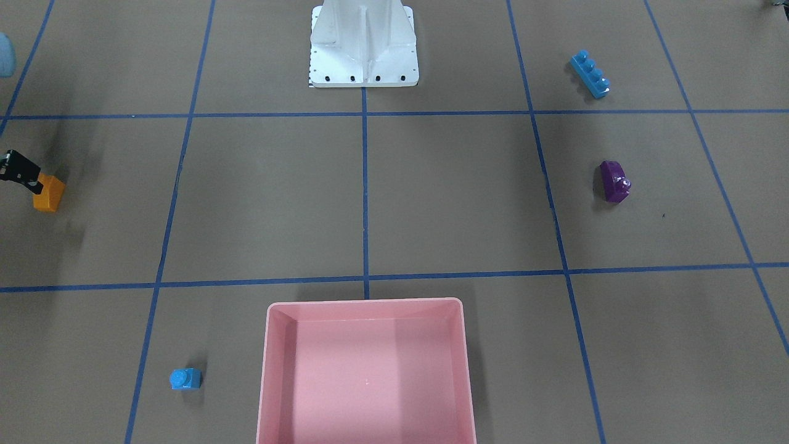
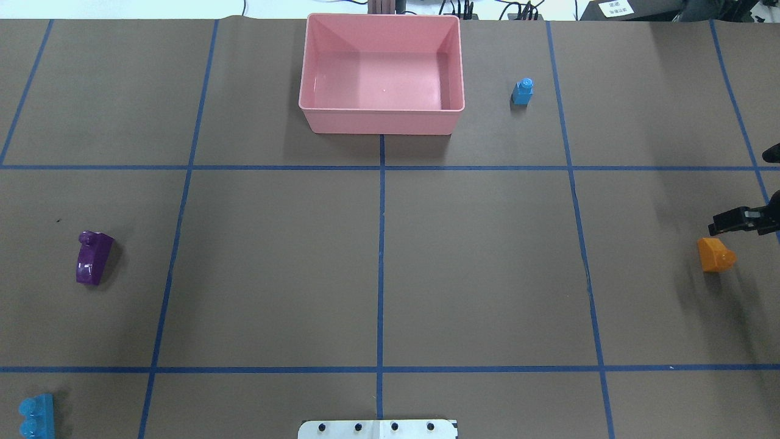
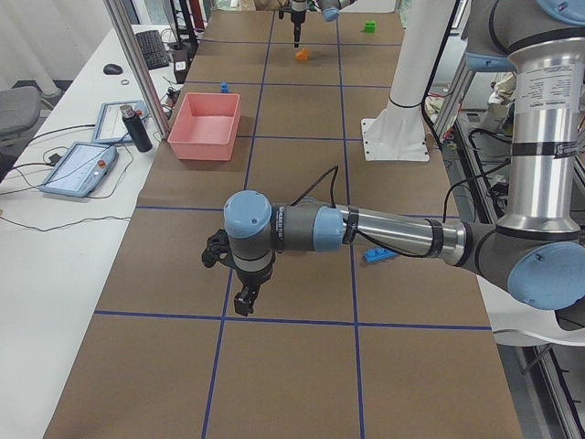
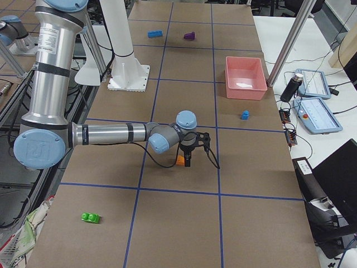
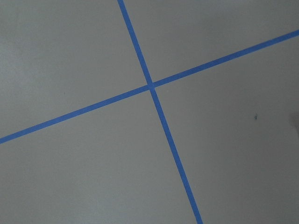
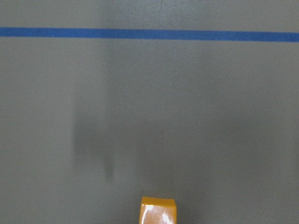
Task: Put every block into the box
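Observation:
The pink box stands at the table's far middle with nothing in it; it also shows in the front view. My right gripper hangs at the right edge, just above and beside the orange block. Its fingers are open and hold nothing. The orange block shows at the bottom of the right wrist view. The small blue block stands right of the box. The purple block and the long blue block lie on the left. The green block lies beyond the right arm. My left gripper hovers over bare table; it holds nothing, but I cannot tell whether it is open or closed.
The white robot base stands at the near middle edge. Blue tape lines divide the brown table. A side table beyond the box holds teach pendants and a black bottle.

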{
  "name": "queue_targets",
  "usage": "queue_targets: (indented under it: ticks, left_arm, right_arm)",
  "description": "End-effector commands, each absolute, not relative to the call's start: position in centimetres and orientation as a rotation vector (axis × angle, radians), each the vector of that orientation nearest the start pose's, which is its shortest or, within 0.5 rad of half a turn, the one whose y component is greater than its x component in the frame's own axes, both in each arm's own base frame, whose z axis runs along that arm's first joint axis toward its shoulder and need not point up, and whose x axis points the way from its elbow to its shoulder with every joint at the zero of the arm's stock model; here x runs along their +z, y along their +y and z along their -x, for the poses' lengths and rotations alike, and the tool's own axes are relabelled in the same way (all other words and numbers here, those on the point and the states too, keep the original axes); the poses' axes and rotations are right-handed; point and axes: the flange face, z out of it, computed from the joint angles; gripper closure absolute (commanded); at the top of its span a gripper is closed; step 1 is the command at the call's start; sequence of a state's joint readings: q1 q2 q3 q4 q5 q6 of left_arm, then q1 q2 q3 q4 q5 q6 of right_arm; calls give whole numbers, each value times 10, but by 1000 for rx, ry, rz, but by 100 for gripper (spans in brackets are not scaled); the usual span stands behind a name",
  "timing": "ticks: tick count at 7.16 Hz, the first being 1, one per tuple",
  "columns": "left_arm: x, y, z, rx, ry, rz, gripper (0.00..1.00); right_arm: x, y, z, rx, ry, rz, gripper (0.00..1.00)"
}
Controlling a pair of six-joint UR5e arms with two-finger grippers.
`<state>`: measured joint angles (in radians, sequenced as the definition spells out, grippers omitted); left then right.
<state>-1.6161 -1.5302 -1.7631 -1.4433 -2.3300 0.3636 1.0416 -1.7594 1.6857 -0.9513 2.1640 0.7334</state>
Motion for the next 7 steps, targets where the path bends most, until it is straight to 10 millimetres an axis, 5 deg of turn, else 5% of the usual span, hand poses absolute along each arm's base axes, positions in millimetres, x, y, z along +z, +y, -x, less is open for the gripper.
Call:
queue_targets:
  ticks: [1,2,4,5,7]
  left_arm:
    - [600,-469,86,311,743,-172,0]
    - [601,-469,86,311,745,-171,0]
    - [602,-468,86,310,745,-168,0]
    - [603,-468,86,310,746,-167,0]
    - [604,-468,86,309,746,-165,0]
  right_arm:
    - [659,-404,172,39,-783,-92,1]
    - [661,-400,175,30,-780,-85,7]
    - [659,-396,184,8,-786,-75,84]
    - [657,-395,187,-2,-791,-73,97]
    - [639,-397,189,-11,-810,-88,100]
